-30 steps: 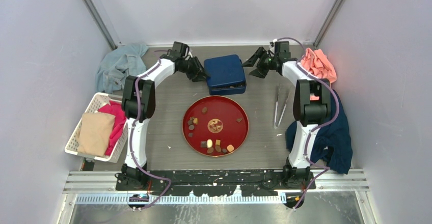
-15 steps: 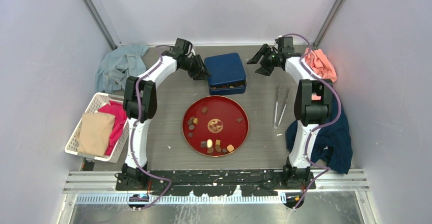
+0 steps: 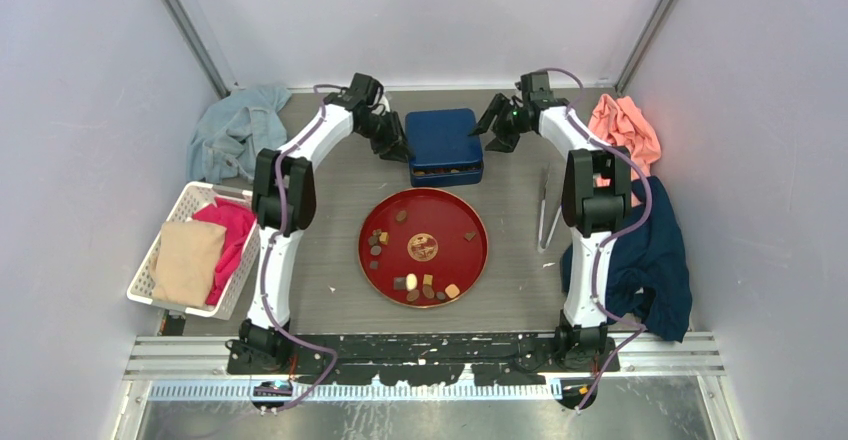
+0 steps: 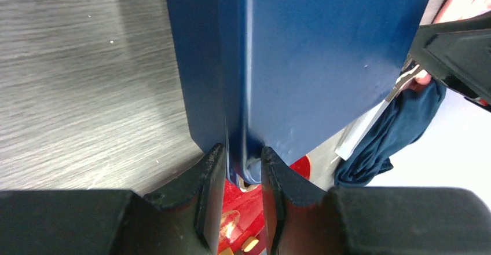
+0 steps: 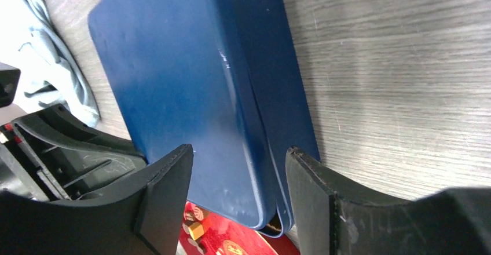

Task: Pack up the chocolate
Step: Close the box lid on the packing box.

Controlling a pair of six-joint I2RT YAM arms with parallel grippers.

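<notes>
A grey wood-grain table (image 3: 330, 220) carries a blue tin (image 3: 441, 138) at the back centre, with a red plate (image 3: 440, 215) just in front of it. Metal tongs (image 3: 545, 210) lie right of the plate. A white basket (image 3: 158, 240) sits at the left edge. A pale blue cloth (image 3: 232, 130) lies back left, a coral cloth (image 3: 625, 125) back right and a dark blue cloth (image 3: 650, 260) right.

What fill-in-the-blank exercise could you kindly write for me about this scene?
1. The left gripper is clamped on an edge of the ___ tin.
2. The right gripper straddles the tin's opposite edge with its jaws ___.
3. The loose chocolate lies on the ___ plate.
4. In the top view, the metal tongs lie to the ___ of that plate.
Missing words: blue; open; red; right.
</notes>
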